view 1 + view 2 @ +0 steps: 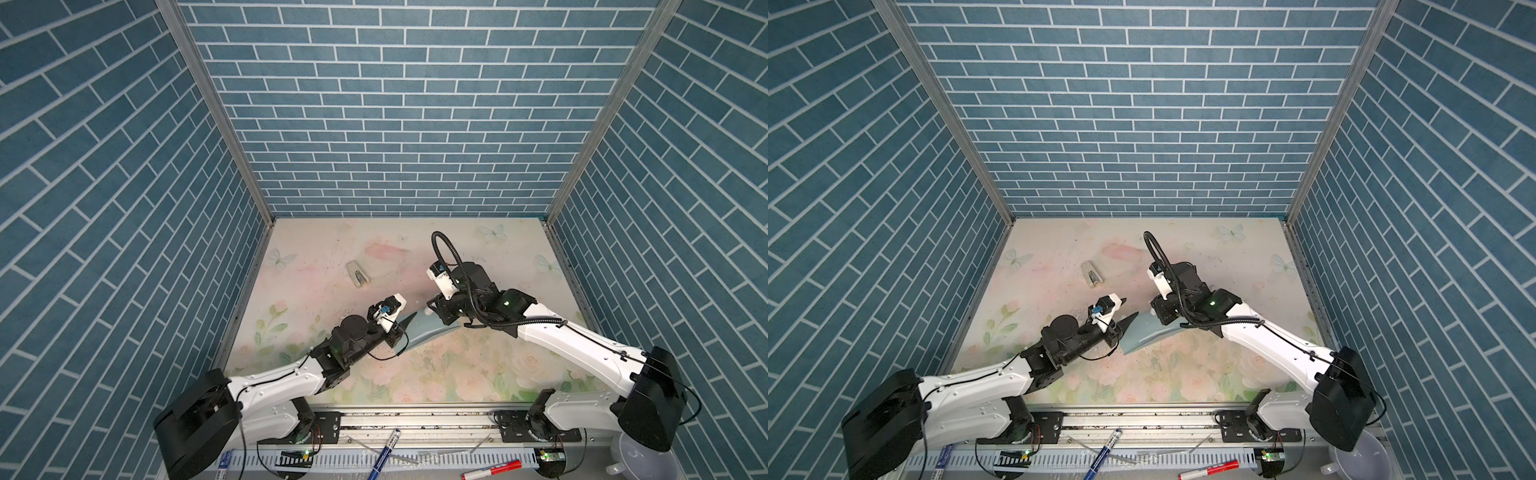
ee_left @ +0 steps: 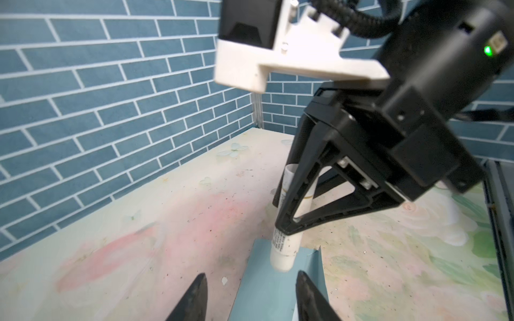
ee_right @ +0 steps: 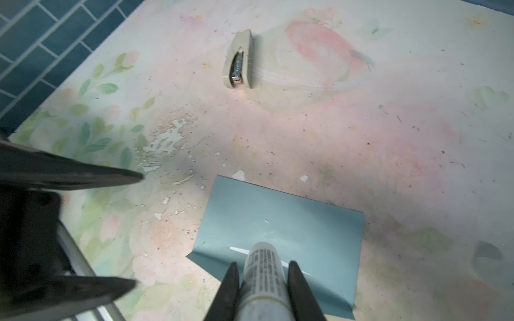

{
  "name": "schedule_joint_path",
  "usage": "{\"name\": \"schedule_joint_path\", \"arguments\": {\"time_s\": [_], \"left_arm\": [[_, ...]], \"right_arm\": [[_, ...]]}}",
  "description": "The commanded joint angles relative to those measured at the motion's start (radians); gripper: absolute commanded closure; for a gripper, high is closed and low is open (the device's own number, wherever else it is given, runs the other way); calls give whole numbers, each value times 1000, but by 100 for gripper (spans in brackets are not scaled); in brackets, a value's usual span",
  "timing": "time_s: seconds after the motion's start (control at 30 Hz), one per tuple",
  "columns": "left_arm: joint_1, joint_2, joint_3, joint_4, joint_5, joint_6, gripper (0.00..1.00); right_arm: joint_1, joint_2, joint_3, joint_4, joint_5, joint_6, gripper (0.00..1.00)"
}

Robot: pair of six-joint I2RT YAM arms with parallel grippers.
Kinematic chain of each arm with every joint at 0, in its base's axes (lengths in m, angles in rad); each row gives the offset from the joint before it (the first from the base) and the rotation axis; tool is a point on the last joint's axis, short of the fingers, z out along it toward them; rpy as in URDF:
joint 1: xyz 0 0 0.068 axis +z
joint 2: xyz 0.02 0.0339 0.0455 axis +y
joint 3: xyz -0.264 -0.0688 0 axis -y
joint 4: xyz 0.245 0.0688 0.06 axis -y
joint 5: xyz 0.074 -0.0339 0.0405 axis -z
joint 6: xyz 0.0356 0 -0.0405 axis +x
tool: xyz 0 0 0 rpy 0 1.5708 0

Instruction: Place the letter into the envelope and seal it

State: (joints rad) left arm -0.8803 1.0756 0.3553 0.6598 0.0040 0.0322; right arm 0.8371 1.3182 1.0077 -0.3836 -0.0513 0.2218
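White glue stick in right tool, over envelope

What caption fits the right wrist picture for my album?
The right end effector grips a white glue stick over the teal envelope, with a stapler beyond on the flowery table.

One envelope: plain teal-blue, no print. One tube in my right pincer: white, with blocks of dark grey small print. One stapler: beige shell, silvery metal inside. The tabletop: pastel floral pattern of pink roses, green leaves and pale blue butterflies, flecked with white chips. The walls: blue brick pattern, white joints. My right pincer and left pincer: black. Near edge: one blue-and-white marker, one red-and-white marker.
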Motion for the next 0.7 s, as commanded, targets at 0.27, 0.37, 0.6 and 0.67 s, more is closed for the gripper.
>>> {"name": "schedule_joint_path", "arguments": {"time_s": [0.27,0.37,0.6,0.67], "left_arm": [[24,54,42,-356,-17,-304,64],[55,112,49,-335,54,-375,71],[79,255,59,-238,155,-468,86],[78,286,62,-226,165,-486,88]], "right_arm": [[9,146,64,33,42,88,100],[23,167,56,59,56,99,100],[62,219,54,103,110,109,100],[71,233,51,119,112,116,100]]}}
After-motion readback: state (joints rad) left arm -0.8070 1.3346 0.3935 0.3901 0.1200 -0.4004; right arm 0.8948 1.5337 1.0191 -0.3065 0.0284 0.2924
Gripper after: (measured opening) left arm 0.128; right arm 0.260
